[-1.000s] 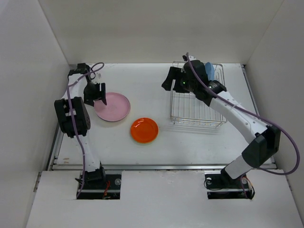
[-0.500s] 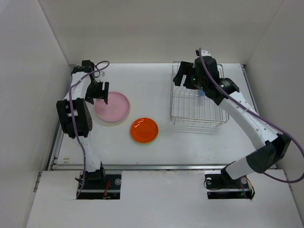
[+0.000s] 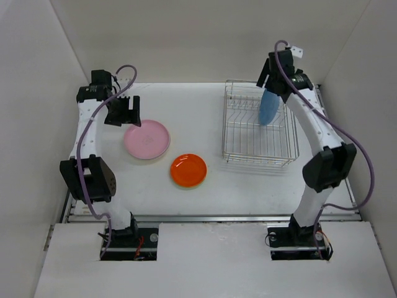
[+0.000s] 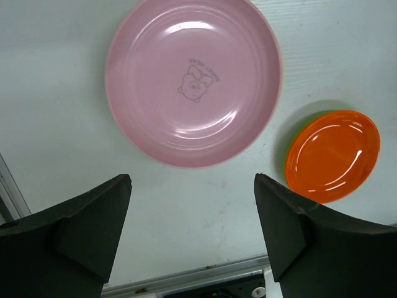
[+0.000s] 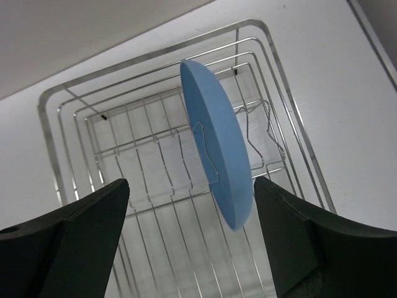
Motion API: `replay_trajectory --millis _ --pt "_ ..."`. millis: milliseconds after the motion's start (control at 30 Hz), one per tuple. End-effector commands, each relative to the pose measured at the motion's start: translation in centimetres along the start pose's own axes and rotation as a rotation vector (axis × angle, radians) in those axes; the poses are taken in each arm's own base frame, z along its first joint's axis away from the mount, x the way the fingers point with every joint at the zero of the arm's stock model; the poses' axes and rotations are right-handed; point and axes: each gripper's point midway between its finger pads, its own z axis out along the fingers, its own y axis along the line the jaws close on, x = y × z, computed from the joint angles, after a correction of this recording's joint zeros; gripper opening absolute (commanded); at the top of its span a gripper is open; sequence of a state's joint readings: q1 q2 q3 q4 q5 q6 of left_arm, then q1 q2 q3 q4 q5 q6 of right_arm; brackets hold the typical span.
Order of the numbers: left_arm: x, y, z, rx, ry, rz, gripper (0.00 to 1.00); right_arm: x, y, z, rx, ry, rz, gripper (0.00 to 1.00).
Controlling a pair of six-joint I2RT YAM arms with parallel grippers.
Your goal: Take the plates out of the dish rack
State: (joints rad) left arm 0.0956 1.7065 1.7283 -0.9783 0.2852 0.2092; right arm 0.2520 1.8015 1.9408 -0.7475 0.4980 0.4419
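**Listener:** Where are the plates right now?

**Me:** A light blue plate point(image 5: 217, 149) stands on edge in the dish rack point(image 3: 257, 143). The rack is silver wire and sits on the far right of the white worktop point(image 3: 186, 112). The plate is propped against the thin upright dividers toward the rack's far right part.

**Listener:** And the others?

**Me:** Two lie flat on the worktop, left of the rack. The pink plate point(image 4: 192, 81) is on the left and has a small cartoon animal printed in its middle. The orange plate point(image 4: 333, 155) lies nearer and to its right, close by but not touching it.

**Listener:** What is your left claw doing?

**Me:** My left claw point(image 4: 192, 186) hovers above the worktop at the far left, just beside the pink plate's far-left rim. Its fingers are spread wide apart with nothing between them.

**Listener:** And the right one?

**Me:** My right claw point(image 5: 191, 186) hangs high over the far end of the rack, above the blue plate. Its fingers are also wide apart. From my wrist camera the plate's edge shows below, between the two fingers, and I grip nothing.
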Motion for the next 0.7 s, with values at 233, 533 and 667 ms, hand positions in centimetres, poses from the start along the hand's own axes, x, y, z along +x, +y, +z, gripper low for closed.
replay_trajectory --millis 233,533,667 --pt "2.6 -1.5 -1.4 0.061 0.040 0.009 0.78 3.6 -3.8 7.2 0.247 0.041 -0.042 0.79" --pt "2.8 -2.2 -2.6 0.077 0.001 0.019 0.79 2.8 -3.9 5.4 0.200 0.031 -0.065 0.13" --pt "2.7 -2.3 -2.8 0.077 0.001 0.019 0.79 -2.5 -4.3 0.2 0.211 -0.114 -0.059 0.04"
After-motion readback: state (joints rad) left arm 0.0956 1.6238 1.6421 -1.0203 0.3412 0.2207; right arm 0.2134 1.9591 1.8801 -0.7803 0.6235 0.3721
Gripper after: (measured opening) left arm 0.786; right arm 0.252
